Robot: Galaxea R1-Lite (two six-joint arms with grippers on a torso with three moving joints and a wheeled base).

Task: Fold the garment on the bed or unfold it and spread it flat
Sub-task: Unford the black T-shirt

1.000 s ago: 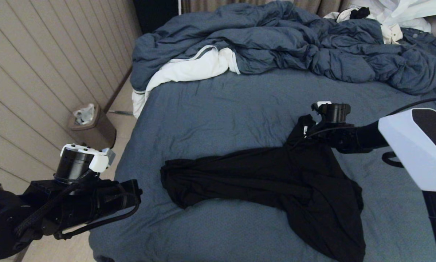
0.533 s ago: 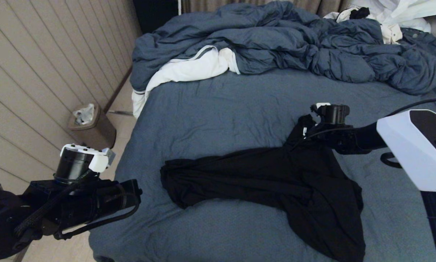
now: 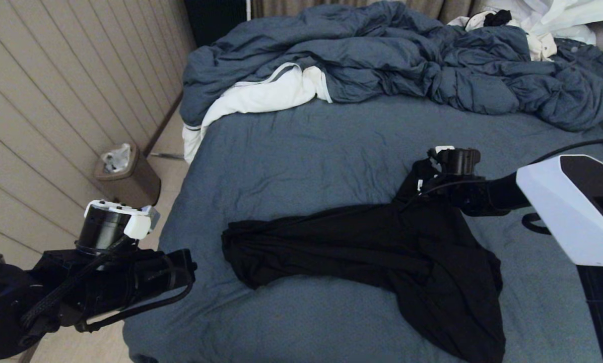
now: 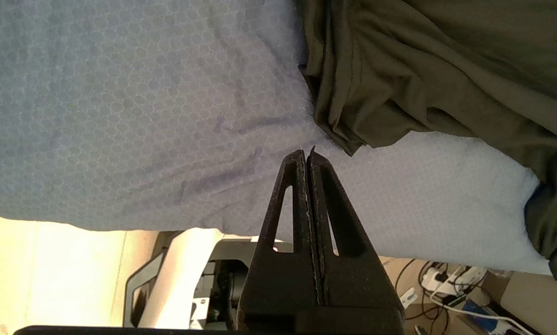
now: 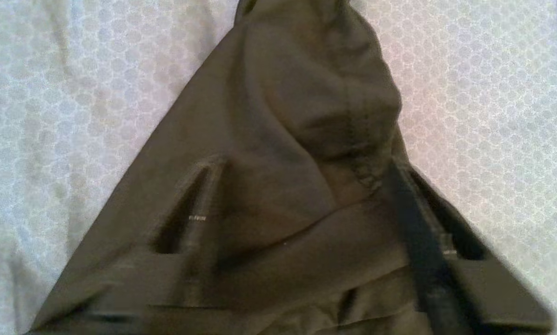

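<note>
Garment (image 3: 382, 247) — black, thin, soft-draping fabric, crumpled rather than flat. It lies on the near half of the bed (image 3: 306, 151), stretched sideways in a long bunched band: a gathered, folded end toward the robot's left, a broad flap trailing toward the near right edge, and a narrow peak drawn up toward the far right. No print or lettering shows on the exposed side.

Bed — slate-blue sheet, lightly creased; a rumpled blue duvet (image 3: 382, 55) with white lining is heaped along the far side, well apart from the garment.

Right pincer (image 5: 301, 204) — at the garment's raised peak, fingers spread wide apart, the black cloth lying slack between and beneath them.

Left pincer (image 4: 307, 160) — fingers pressed together on nothing, hovering by the bed's near left edge, just short of the garment's bunched end.
</note>
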